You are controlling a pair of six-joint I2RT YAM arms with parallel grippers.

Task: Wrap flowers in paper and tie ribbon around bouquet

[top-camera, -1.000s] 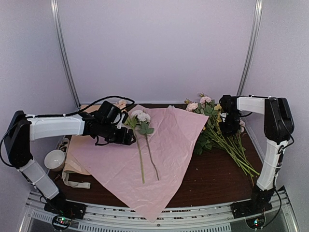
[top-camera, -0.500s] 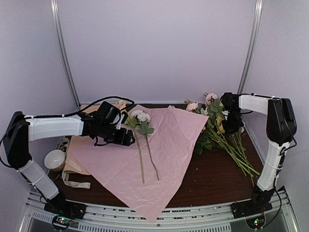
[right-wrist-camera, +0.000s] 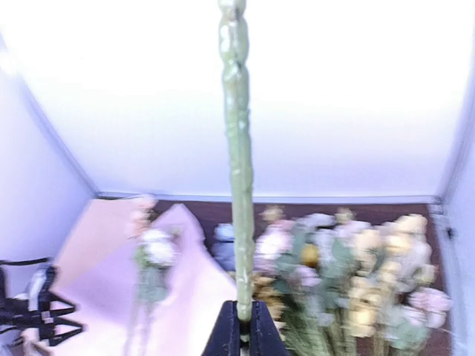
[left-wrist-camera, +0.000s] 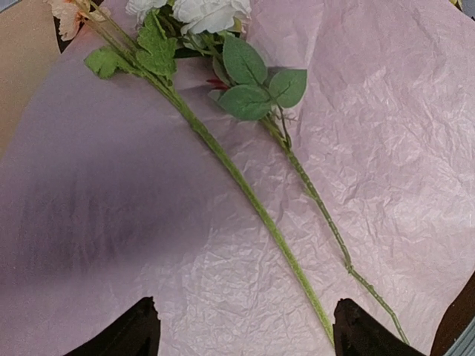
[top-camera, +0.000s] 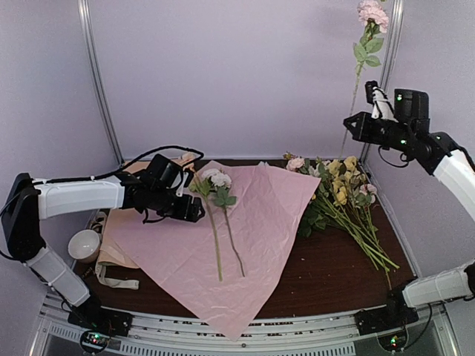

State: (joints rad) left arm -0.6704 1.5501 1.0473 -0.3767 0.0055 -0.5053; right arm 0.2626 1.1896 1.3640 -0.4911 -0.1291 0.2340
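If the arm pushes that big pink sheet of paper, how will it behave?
Probably floppy: the paper is crinkled, so it would likely bunch rather than slide. Its corner overhangs the table edge, so it may slip off.

- Large thin pink paper sheet (top-camera: 249, 222): matt, finely crinkled all over, soft creases.
- Two green flower stems (left-wrist-camera: 246, 194) on the sheet: plastic-looking, slightly bumpy. Their leaves (left-wrist-camera: 252, 81) are matt, veined and cloth-like.
- Single long pale green stem (right-wrist-camera: 236, 148) pinched in my right hand (right-wrist-camera: 240, 319): knobbly, faint waxy sheen.
- My right hand and my left hand (left-wrist-camera: 245, 330): black fingers, matt, plastic-looking.
- My white arm shells (top-camera: 82, 194): smooth plastic, light gloss.
- Dark brown table (top-camera: 334, 274): wood look, low sheen.
- Small white bowl (top-camera: 84, 243): smooth, glossy.
- Silver near-edge rail (top-camera: 245, 326): bare ribbed metal.
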